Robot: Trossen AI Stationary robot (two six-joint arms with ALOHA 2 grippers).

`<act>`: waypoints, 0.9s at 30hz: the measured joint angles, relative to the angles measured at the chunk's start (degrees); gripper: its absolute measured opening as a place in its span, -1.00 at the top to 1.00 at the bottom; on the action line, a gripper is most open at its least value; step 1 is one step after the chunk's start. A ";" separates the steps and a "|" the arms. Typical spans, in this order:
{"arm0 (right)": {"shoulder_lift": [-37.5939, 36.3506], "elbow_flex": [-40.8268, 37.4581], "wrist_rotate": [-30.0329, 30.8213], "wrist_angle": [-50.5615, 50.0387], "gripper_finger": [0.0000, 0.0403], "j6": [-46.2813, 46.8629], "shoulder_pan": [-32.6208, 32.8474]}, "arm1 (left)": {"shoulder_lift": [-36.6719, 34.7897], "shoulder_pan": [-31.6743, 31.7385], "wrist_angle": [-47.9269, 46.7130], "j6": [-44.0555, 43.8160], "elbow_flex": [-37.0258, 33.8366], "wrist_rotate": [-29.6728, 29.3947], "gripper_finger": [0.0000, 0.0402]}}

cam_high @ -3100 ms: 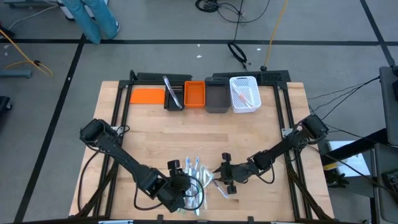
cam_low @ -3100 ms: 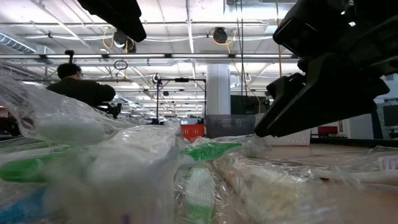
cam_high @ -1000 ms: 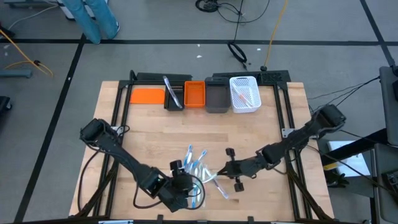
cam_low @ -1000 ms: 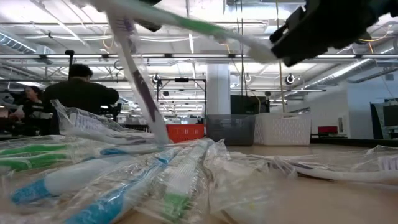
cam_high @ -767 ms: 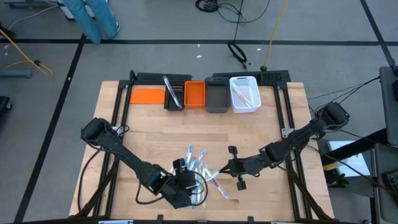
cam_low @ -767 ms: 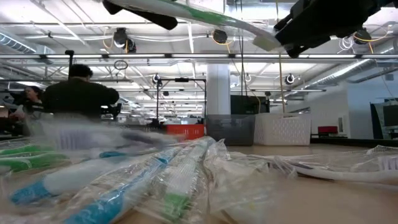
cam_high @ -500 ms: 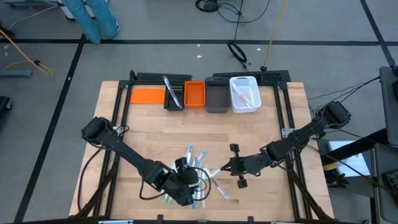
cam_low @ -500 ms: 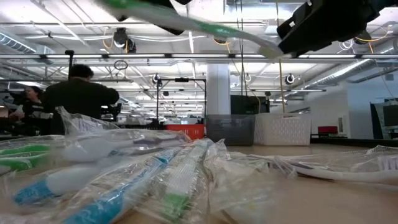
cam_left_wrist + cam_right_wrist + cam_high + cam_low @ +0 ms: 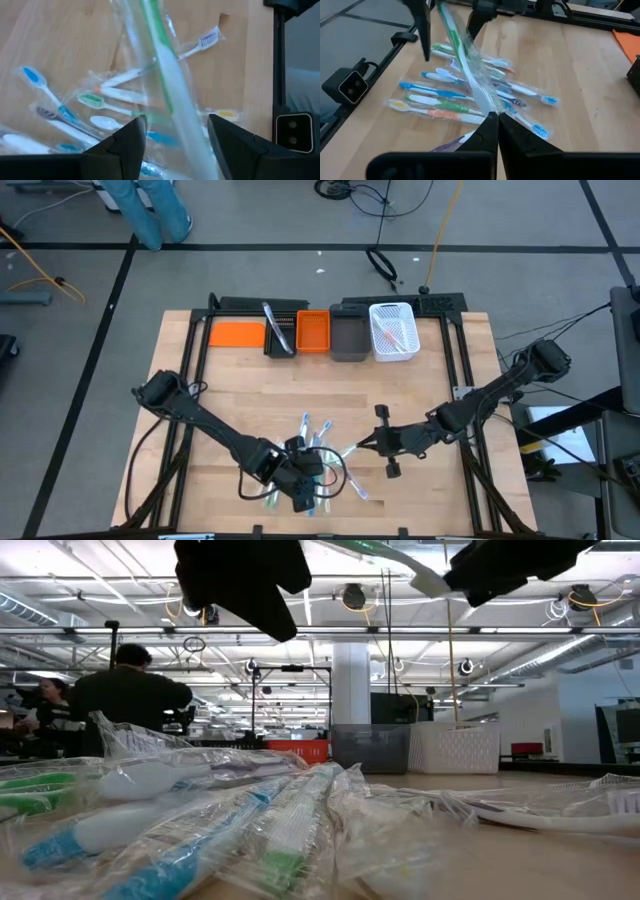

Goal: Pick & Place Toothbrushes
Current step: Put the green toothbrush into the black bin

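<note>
No text or labels — none legible.

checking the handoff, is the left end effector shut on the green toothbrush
No, in the left wrist view its fingers stand apart on either side of the wrapped green toothbrush, which the right end effector pinches.

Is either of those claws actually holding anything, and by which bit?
The right gripper pinches one end of a wrapped green toothbrush; its far end passes between the left gripper's open fingers.
</note>
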 joint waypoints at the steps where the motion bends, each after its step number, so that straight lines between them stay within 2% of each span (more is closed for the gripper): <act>1: -0.01 0.00 -0.02 -0.31 1.00 0.08 0.01 | -0.04 0.15 -0.16 -0.31 0.01 0.00 0.00; 4: 0.01 0.00 -0.07 -1.40 1.00 0.27 0.01 | -0.05 0.46 -0.04 -0.53 0.02 -0.02 0.22; 10: 0.03 0.00 -0.18 -2.93 1.00 1.68 0.01 | -0.05 0.41 -0.11 0.69 0.02 -0.32 0.86; 11: 0.03 0.00 -0.36 -2.94 1.00 1.70 0.06 | -0.05 0.44 -0.41 0.58 0.02 -0.50 0.93; 21: -0.29 0.00 -0.40 -3.50 0.99 1.53 0.01 | -0.05 0.35 -0.12 -0.51 0.02 -4.66 0.99; 27: -3.91 -0.02 -0.27 -3.10 0.82 -0.19 0.01 | -0.05 -0.14 0.46 -0.69 0.02 -7.36 0.99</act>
